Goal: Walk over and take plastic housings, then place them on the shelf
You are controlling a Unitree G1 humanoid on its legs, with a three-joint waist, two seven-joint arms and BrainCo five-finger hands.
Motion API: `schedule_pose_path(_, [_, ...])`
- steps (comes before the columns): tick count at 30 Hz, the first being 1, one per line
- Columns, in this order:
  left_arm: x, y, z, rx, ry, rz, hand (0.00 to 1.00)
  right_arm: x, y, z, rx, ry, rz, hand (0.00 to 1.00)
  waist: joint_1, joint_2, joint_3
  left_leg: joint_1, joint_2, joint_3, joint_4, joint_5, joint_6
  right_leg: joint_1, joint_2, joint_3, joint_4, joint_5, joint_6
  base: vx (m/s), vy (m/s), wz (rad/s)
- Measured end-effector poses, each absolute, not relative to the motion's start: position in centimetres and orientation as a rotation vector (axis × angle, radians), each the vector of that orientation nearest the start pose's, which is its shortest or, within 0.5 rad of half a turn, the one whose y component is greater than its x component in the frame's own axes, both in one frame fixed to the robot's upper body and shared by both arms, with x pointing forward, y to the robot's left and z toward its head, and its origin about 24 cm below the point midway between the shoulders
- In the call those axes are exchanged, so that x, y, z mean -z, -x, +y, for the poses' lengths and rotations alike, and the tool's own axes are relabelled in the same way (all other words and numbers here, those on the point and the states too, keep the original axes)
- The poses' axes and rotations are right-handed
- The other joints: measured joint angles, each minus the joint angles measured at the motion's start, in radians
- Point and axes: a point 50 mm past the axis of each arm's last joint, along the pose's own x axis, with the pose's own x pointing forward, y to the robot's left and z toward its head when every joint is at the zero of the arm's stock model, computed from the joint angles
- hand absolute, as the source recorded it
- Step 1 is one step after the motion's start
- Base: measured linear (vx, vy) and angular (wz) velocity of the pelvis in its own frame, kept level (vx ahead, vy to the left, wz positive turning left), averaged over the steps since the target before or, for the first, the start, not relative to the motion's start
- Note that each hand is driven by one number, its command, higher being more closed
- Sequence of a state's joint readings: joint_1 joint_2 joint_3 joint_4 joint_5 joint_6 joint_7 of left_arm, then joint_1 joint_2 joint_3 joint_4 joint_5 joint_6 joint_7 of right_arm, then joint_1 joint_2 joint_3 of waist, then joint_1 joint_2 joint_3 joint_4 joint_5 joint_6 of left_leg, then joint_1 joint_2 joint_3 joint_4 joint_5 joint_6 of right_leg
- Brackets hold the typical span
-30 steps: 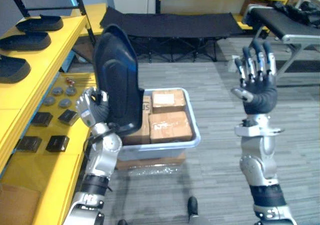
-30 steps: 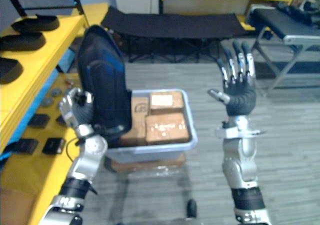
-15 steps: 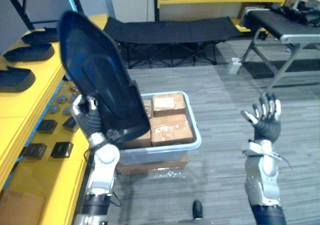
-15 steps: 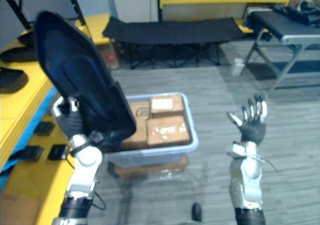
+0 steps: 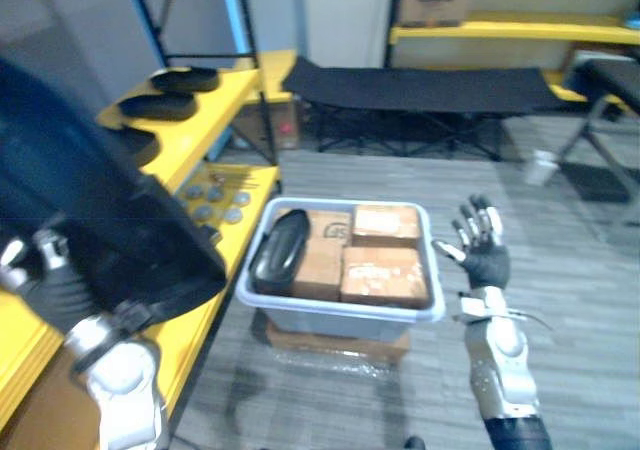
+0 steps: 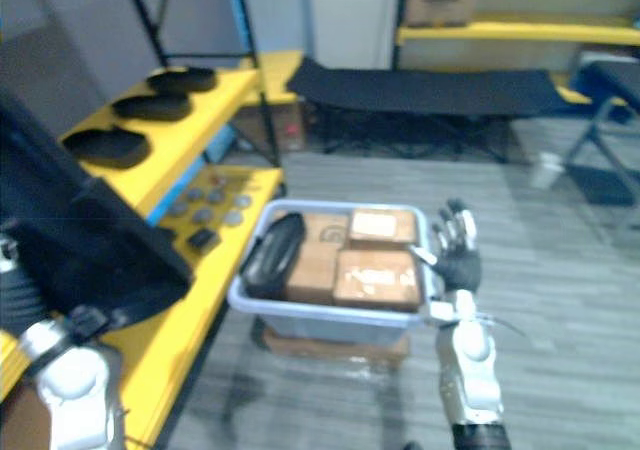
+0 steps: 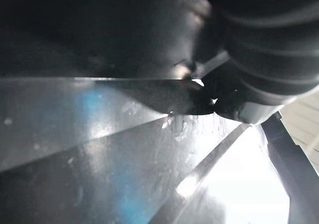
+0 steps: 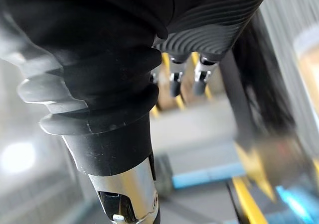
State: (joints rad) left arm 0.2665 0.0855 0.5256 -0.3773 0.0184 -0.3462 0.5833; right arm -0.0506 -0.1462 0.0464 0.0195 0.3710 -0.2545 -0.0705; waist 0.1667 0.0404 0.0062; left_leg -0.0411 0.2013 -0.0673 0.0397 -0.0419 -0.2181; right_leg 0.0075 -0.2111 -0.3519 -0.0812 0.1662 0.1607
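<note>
Carry step in hand: my left hand (image 5: pixel 48 285) is clamped on the big dark plastic housing (image 5: pixel 90 200), raised high to the left of the grey bin (image 5: pixel 340 320). My right hand (image 5: pixel 480 260) hangs just right of the bin, fingers spread, empty. A second housing (image 5: pixel 280 253) lies inside the bin beside the cardboard boxes (image 5: pixel 385 275). Next, I reckon: swing left of the bin to the yellow shelf (image 5: pixel 222 105) and lay it flat near the shelved housings (image 5: pixel 160 105).

A bin (image 5: pixel 340 320) is placed ahead, with cartons (image 5: pixel 385 275) packed in its right part and a plastic housing (image 5: pixel 278 253) laid along its left side. A shelf (image 5: pixel 228 88) bearing further housings (image 5: pixel 158 106) is stood to its left and a cot (image 5: pixel 420 85) behind it. A large housing (image 5: pixel 100 210) is held at the near left in the left robot hand (image 5: pixel 55 290).
</note>
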Motion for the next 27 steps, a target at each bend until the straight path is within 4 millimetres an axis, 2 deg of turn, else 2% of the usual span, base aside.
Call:
schedule_pose_path(4, [-11.7, -10.0, 30.7, -1.168, -0.286, -0.515, 1.0, -7.8, -27.1, -15.7, 0.03, -0.217, -0.269, 0.0, 0.07, -0.008, 0.0, -0.018, -0.028, -0.07, 0.009, -0.003, 0.006, 0.043, -0.021, -0.07, 0.0, -0.017, 0.015, 0.06, 0.019, 0.56])
schedule_pose_path(6, [-11.6, -9.0, 31.1, -1.201, -0.292, -0.505, 1.0, -7.7, -27.3, -15.1, 0.026, -0.223, -0.263, 0.0, 0.083, -0.013, -0.001, -0.03, -0.039, -0.106, 0.014, -0.007, 0.012, 0.06, -0.026, -0.106, 0.0, -0.031, 0.021, 0.02, 0.007, 0.48])
schedule_pose_path(8, [-11.4, -8.3, 31.3, -1.225, -0.237, -0.518, 1.0, -7.8, -27.4, -14.5, 0.003, -0.222, -0.26, 0.0, 0.11, -0.018, 0.0, -0.03, -0.041, -0.118, 0.014, -0.008, 0.013, 0.069, -0.026, -0.119, 0.0, -0.042, 0.017, 0.02, -0.002, 0.28])
schedule_pose_path(10, [-11.2, -8.0, 31.4, -1.246, -0.193, -0.525, 1.0, -7.9, -27.5, -14.2, -0.012, -0.223, -0.26, 0.0, 0.118, -0.021, 0.003, -0.03, -0.042, -0.128, 0.014, -0.008, 0.014, 0.078, -0.027, -0.132, 0.0, -0.053, 0.019, 0.03, -0.012, 0.2])
schedule_pose_path(13, [-10.9, -7.8, 31.1, -1.257, -0.162, -0.52, 1.0, -7.5, -27.6, -14.1, -0.02, -0.218, -0.23, 0.0, 0.119, -0.031, 0.009, -0.046, -0.049, -0.159, 0.015, -0.009, 0.018, 0.104, -0.026, -0.176, 0.001, -0.068, 0.022, 0.05, -0.017, 0.42])
schedule_pose_path(15, [-10.8, -8.3, 30.9, -1.226, -0.152, -0.518, 1.0, -7.2, -27.5, -14.3, -0.007, -0.227, -0.218, 0.0, 0.094, -0.052, 0.015, -0.11, -0.077, -0.171, 0.057, 0.011, 0.038, 0.132, -0.036, -0.254, 0.001, -0.084, 0.032, 0.09, -0.018, 1.09])
schedule_pose_path(17, [-10.9, -10.1, 30.0, -1.125, -0.106, -0.538, 1.0, -6.6, -27.2, -15.9, 0.054, -0.209, -0.198, 0.0, 0.068, -0.059, 0.035, -0.182, -0.111, -0.11, 0.096, 0.06, 0.068, 0.17, -0.05, -0.369, 0.037, -0.106, 0.017, 0.09, 0.015, 1.94])
schedule_pose_path(18, [-11.0, -10.4, 29.9, -1.098, -0.089, -0.542, 1.0, -6.5, -27.2, -16.6, 0.084, -0.201, -0.194, 0.0, 0.07, -0.056, 0.054, -0.189, -0.118, -0.105, 0.095, 0.079, 0.068, 0.19, -0.05, -0.392, 0.051, -0.109, 0.013, 0.06, 0.064, 1.68])
schedule_pose_path(19, [-10.9, -10.5, 29.9, -1.081, -0.078, -0.539, 1.0, -6.3, -27.1, -16.6, 0.093, -0.201, -0.187, 0.0, 0.076, -0.054, 0.071, -0.186, -0.124, -0.105, 0.083, 0.094, 0.071, 0.209, -0.049, -0.394, 0.058, -0.113, 0.014, 0.06, 0.074, 1.26])
schedule_pose_path(20, [-10.8, -10.4, 29.9, -1.069, -0.074, -0.525, 1.0, -6.0, -26.9, -16.6, 0.09, -0.195, -0.178, 0.0, 0.096, -0.057, 0.074, -0.183, -0.132, -0.134, 0.049, 0.116, 0.066, 0.218, -0.049, -0.394, 0.076, -0.133, 0.012, 0.06, 0.055, 0.99])
schedule_pose_path(21, [-10.6, -10.1, 29.9, -1.069, -0.076, -0.509, 1.0, -6.0, -26.9, -16.5, 0.086, -0.196, -0.177, 0.0, 0.099, -0.057, 0.076, -0.177, -0.134, -0.148, 0.027, 0.129, 0.066, 0.223, -0.049, -0.394, 0.086, -0.145, 0.009, 0.05, 0.028, 0.71])
schedule_pose_path(23, [-10.2, -9.5, 30.1, -1.078, -0.075, -0.484, 1.0, -6.1, -26.9, -16.4, 0.063, -0.196, -0.184, 0.0, 0.101, -0.058, 0.079, -0.167, -0.133, -0.147, -0.005, 0.147, 0.068, 0.227, -0.053, -0.394, 0.104, -0.172, 0.005, 0.01, -0.001, 0.37])
schedule_pose_path(27, [-10.2, -9.2, 30.1, -1.078, -0.085, -0.475, 1.0, -6.3, -26.9, -16.1, -0.001, -0.189, -0.206, 0.0, 0.091, -0.056, 0.112, -0.17, -0.12, -0.125, -0.04, 0.18, 0.075, 0.231, -0.045, -0.389, 0.121, -0.234, 0.018, -0.04, -0.011, 0.26])
